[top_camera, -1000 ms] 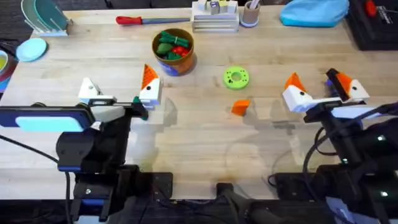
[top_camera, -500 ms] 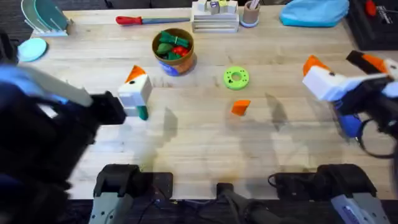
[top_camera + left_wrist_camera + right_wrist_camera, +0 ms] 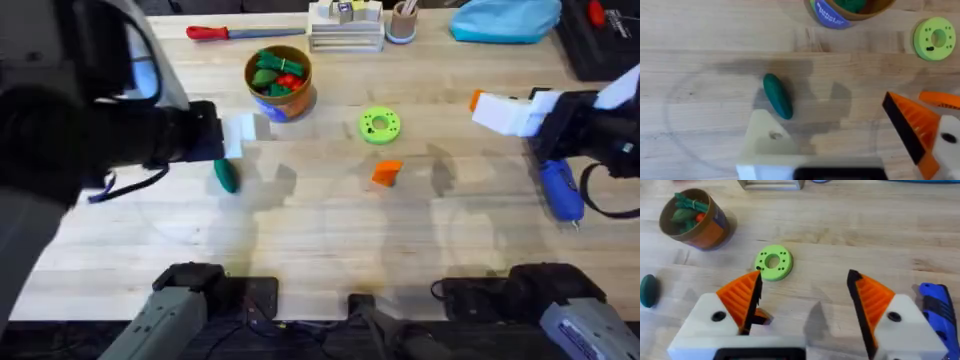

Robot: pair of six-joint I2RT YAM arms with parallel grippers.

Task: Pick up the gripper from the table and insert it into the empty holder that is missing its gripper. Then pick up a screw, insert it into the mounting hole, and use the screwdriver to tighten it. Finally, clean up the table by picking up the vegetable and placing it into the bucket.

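Left arm: In 1 second it rose from low by its base until it loomed large and dark under the overhead camera, with my left gripper (image 3: 238, 135) carried toward the bucket (image 3: 279, 82).
Left gripper: It was spread open and empty; 1 finger wore an orange tip, the other was the holder (image 3: 765, 140), a bare white block.
Right arm: It swung out from its base toward the far right of the table.
Right gripper (image 3: 805, 305): It was open, both orange-tipped fingers well apart, nothing between them.
The gripper (image 3: 386, 172): It had not moved; the orange wedge lay on the wood near the table's middle, just this side of the green disc (image 3: 380, 125).
The vegetable (image 3: 225, 176): It had been half hidden under my left fingers, and now lay in the open beside the left gripper, near the bucket.
The screwdriver (image 3: 560, 190): It was uncovered as the right arm lifted, and lay flat at the right, close under that arm.
Meaning for the task: I judged nothing done yet. The holder had no tip, no screw was in hand, and the vegetable was outside the bucket; both arms had only lifted to start, and the wedge came 1st.
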